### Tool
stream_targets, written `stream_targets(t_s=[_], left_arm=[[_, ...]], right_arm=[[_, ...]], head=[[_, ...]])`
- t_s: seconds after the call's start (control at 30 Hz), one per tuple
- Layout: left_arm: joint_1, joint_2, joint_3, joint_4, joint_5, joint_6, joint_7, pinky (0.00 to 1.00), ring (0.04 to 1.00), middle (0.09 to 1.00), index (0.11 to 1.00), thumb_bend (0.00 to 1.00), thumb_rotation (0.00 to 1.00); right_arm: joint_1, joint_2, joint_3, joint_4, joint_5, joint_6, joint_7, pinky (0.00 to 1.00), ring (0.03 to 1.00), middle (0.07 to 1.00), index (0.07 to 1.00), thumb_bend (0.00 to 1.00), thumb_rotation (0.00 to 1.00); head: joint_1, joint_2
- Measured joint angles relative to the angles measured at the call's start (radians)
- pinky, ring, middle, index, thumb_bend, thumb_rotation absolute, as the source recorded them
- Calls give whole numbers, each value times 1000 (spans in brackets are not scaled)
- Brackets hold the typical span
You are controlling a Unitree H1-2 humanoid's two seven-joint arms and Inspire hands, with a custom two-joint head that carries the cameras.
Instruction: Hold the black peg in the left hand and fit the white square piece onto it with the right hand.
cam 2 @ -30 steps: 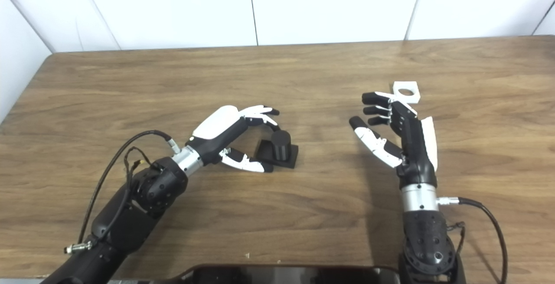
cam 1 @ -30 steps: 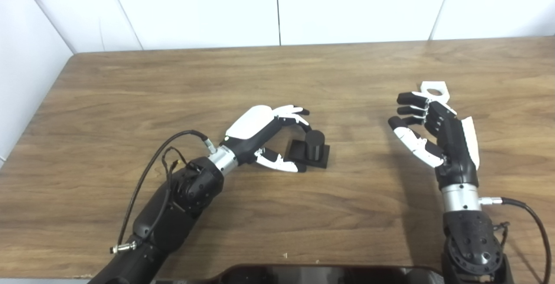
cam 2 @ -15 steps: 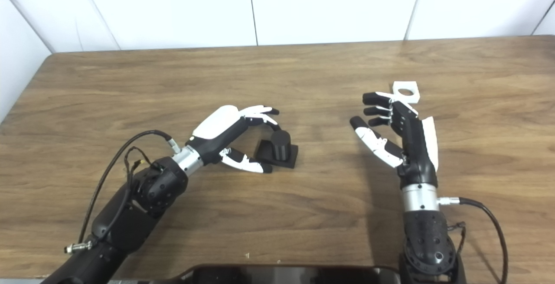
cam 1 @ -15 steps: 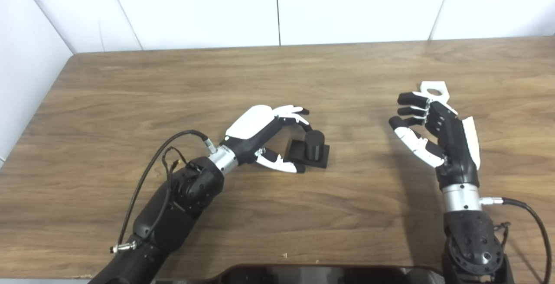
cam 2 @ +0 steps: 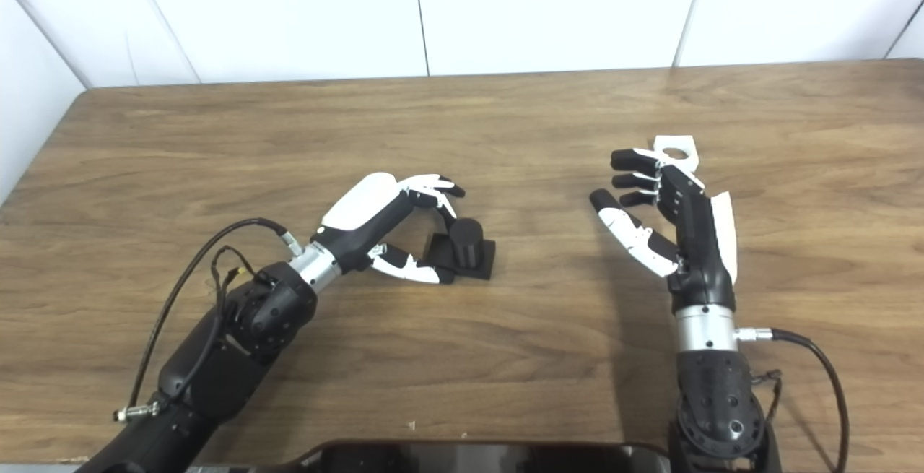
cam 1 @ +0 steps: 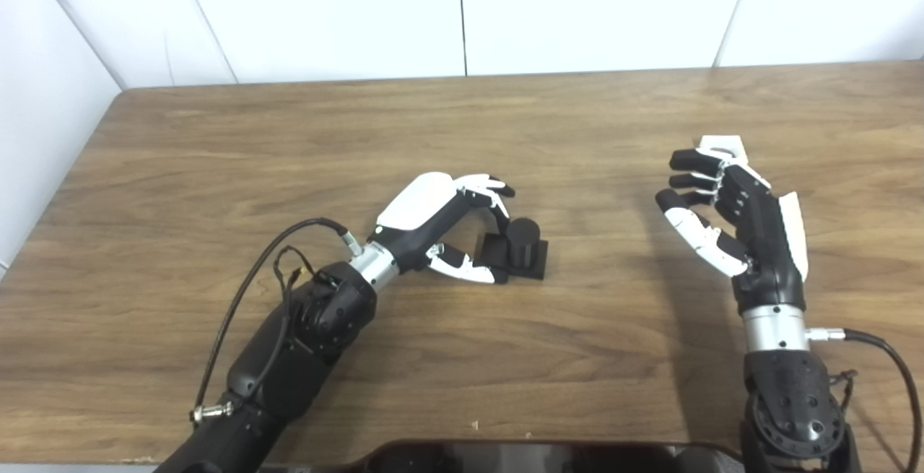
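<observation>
The black peg (cam 1: 522, 236) stands upright on its square black base (cam 1: 533, 265) in the middle of the table. My left hand (cam 1: 433, 213) arches over the base's left side. Its fingers (cam 1: 497, 198) curl down at the far edge and its thumb (cam 1: 462, 268) lies at the near left corner. The peg still rests on the wood. The white square piece (cam 2: 676, 146), with a round hole, lies flat at the right. My right hand (cam 1: 729, 220) is open, palm facing left, its fingertips (cam 1: 693, 162) just in front of the piece and hiding its near left part.
The wooden table (cam 1: 216, 170) is walled in white at the back and left. A dark curved object (cam 1: 548, 457) sits at the bottom edge. Cables loop beside both forearms.
My left fingers have curled down closer to the peg's base. My right hand has shifted slightly right and farther, now covering part of the white piece.
</observation>
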Motion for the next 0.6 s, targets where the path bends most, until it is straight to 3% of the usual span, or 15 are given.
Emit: stream_targets(t_s=[0.47,0.6], left_arm=[[1,0,-1,6,1,0,16,779,885,828,486,522,73],[1,0,-1,6,1,0,16,770,883,825,486,521,74]], right_arm=[[0,0,-2,-1,0,1,0,554,649,692,666,572,413],[0,0,-2,-3,0,3,0,561,652,697,665,563,383]], head=[[-5,2],[-126,-8]])
